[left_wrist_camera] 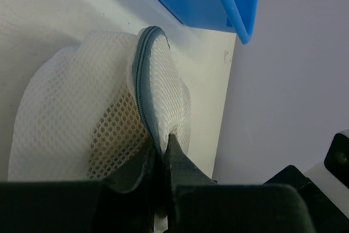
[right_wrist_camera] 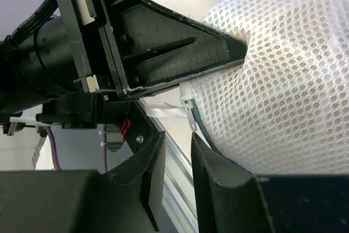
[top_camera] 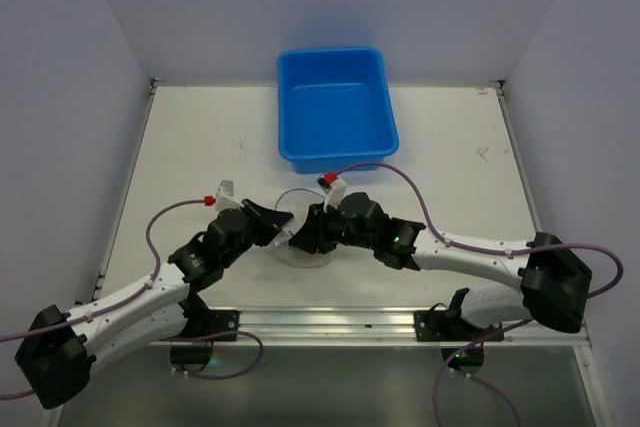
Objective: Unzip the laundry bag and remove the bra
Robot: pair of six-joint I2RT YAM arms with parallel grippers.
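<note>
From where I stand, the left claw (left_wrist_camera: 161, 144) is pinching the zip seam (left_wrist_camera: 140, 75) of the laundry bag (left_wrist_camera: 65, 96), which sits on the counter (top_camera: 200, 137) at 6 o'clock from the blue tub (top_camera: 335, 107). The bag looks like light, limp mesh that would crumple unless braced. The right claw (right_wrist_camera: 177, 141), narrowly spread, flanks the small pull tab (right_wrist_camera: 190, 115), likely the spot to grip.

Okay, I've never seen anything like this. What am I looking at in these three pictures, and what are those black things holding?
Two robot arms are bolted to a table. One picture looks down from above; the other two come from cameras on each wrist. On the table lie a blue tub and a white mesh laundry bag. The left gripper pinches the bag's zipped rim. The right gripper is slightly open, just short of the zip pull.
</note>
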